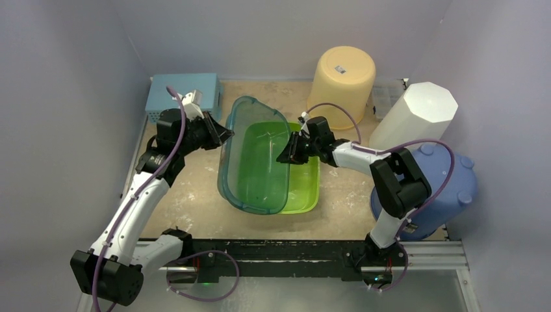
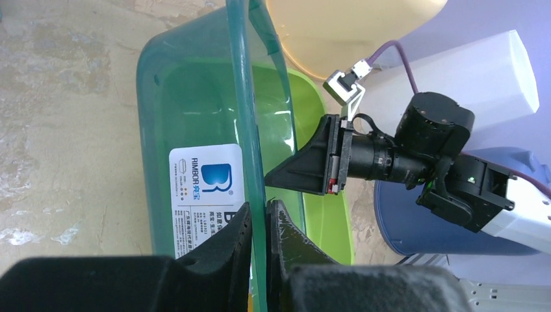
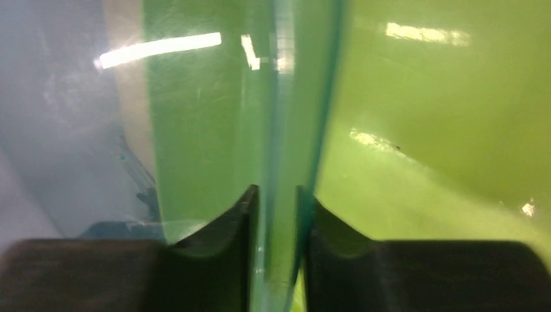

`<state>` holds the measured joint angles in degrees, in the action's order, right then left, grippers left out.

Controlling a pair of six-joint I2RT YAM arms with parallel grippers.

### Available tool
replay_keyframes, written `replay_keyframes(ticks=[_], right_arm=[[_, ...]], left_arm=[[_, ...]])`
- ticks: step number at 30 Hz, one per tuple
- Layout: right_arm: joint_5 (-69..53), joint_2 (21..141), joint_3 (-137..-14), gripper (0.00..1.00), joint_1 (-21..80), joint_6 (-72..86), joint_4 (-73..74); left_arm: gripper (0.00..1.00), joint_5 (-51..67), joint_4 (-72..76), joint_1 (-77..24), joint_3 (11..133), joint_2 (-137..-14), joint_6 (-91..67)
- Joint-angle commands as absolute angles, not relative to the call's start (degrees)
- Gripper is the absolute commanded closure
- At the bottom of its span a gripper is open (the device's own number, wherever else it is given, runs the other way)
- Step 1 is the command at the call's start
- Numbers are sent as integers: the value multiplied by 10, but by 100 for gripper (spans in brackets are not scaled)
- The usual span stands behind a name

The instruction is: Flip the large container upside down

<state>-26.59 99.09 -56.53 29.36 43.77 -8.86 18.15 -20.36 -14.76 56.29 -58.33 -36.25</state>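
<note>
**A:** Where is the large container (image 1: pixel 250 162)?

**B:** It is at the centre of the overhead view, tilted steeply and overlapping the green tub (image 1: pixel 305 188) on the worktop (image 1: pixel 195 201). Holding a rim on each side probably lets the two arms roll it over between them.

**A:** How do the fingers stand?

**B:** The left gripper (image 1: pixel 224 133), left of centre, has its fingers (image 2: pixel 227 247) nearly together, pinching the rim. The right gripper (image 1: pixel 286 156) meets the opposite rim.

**A:** Is that a firm hold?

**B:** The overhead view hides that. The right wrist view shows its fingers (image 3: pixel 221 227) narrow, one on each side of the wall, but whether they press it cannot be told. Only the left wrist view shows the container's white label (image 2: pixel 206 192).
</note>
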Motion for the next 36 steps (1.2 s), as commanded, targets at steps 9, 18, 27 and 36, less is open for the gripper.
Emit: replay_keyframes(ticks=[9,18,27,36], right_arm=[[-257,941,-548,100,296,513,-126],[-240,924,-548,100,294,546,-136],[-237,923,-555,100,294,540,-124],[-243,918,-566,100,294,531,-112]], left_arm=[[38,186,-193,-149,549,-556,-373],[7,93,-326,-149,561,-458,-367],[4,179,-387,-149,477,-350,-420],[6,252,-403,-150,395,-264,-470]])
